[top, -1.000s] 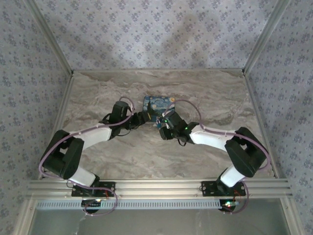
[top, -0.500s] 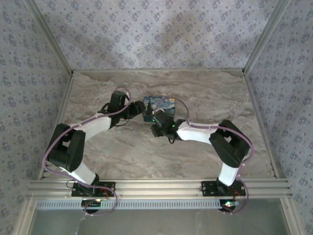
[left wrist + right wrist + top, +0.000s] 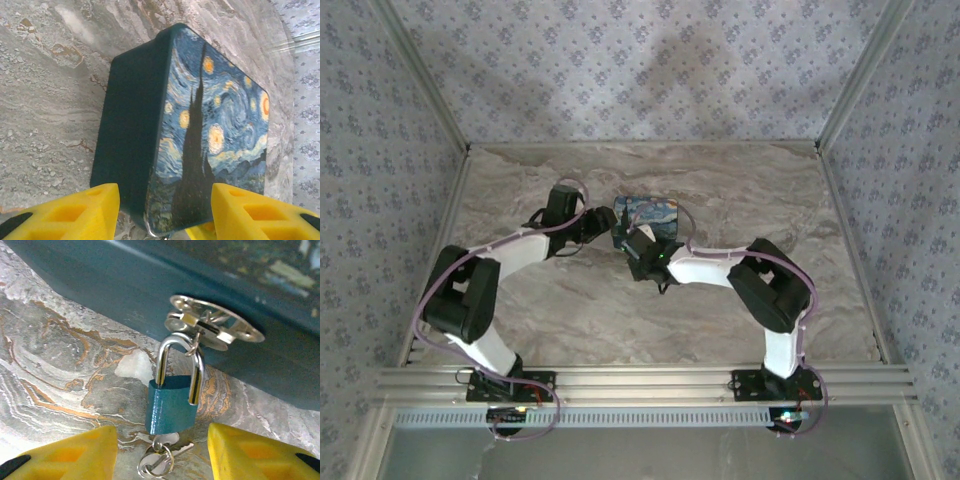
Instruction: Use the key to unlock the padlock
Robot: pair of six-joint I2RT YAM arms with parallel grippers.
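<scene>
**A:** How does the right gripper stand?

**B:** Its fingers are spread wide and hold nothing. The blue padlock hangs by its shackle from the hasp on the side wall of the box. It sits between the two fingers with a gap on each side. The key sticks out of its underside, away from the box, with a ring on it.

**A:** And the left gripper?

**B:** It's at a corner of the box, fingers parted, one on each side. I cannot tell whether they press the box or only flank it.
</scene>
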